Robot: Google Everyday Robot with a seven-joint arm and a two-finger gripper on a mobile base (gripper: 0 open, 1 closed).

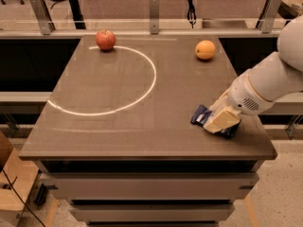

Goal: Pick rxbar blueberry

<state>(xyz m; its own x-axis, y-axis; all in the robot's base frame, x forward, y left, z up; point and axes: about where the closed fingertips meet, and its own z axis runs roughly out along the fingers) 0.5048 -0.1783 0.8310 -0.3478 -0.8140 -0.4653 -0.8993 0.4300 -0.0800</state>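
hand [220, 120] over rxbar blueberry [200, 116], its length running left-right.

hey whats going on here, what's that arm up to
The robot's arm reaches in from the right. Its pincer is down on the dark blue rxbar, near the front right corner of the table, and covers much of it. The rxbar seems to lie on the table, not yet lifted. An apple and an orange sit far apart near the back edge.
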